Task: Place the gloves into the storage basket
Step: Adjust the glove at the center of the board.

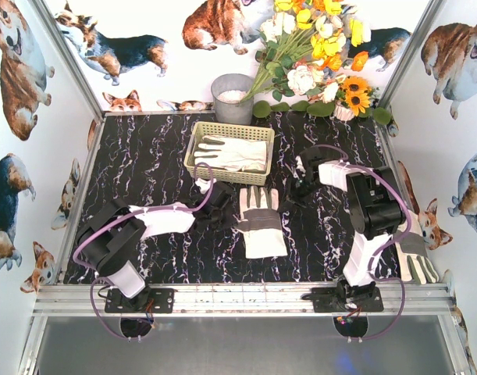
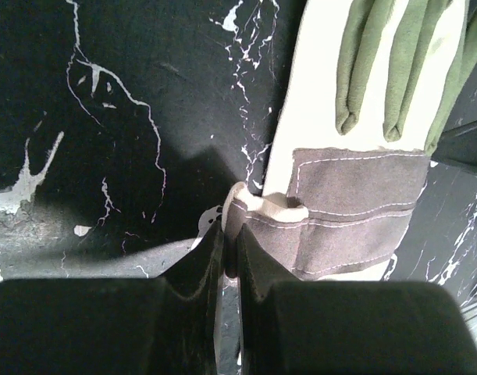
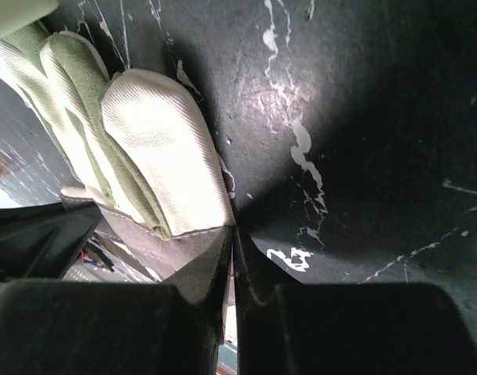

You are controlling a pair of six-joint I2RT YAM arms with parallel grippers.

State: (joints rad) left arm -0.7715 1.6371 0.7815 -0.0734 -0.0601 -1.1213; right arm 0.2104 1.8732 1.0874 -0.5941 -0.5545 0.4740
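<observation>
1. Two arms stand at the near rail, one tool on each. There is one storage basket point(image 1: 222, 175), one round grey pot point(image 1: 233, 105) and one bunch of flowers point(image 1: 316, 47).
2. I count one middle glove point(image 1: 261, 226) lying flat on the desk point(image 1: 144, 164) in front of the basket. A second glove point(image 1: 416, 262) lies at the right edge beside the right arm's base. A white heap of gloves point(image 1: 234, 152) fills the basket, and I cannot tell how many are in it.
3. The left tool point(image 2: 230, 246) is pressed together, pinching a fold of the middle glove's grey patch at its edge.
4. The right tool point(image 3: 232, 238) is also pressed together. It looks to nip the grey hem on the glove's other side.
5. The desk is black with white marble veining. The walls point(image 1: 19, 70) are white, printed with corgis.
6. The gloves are cream ribbed fabric with grey stitched patches. The basket is pale plastic lattice and rectangular.
</observation>
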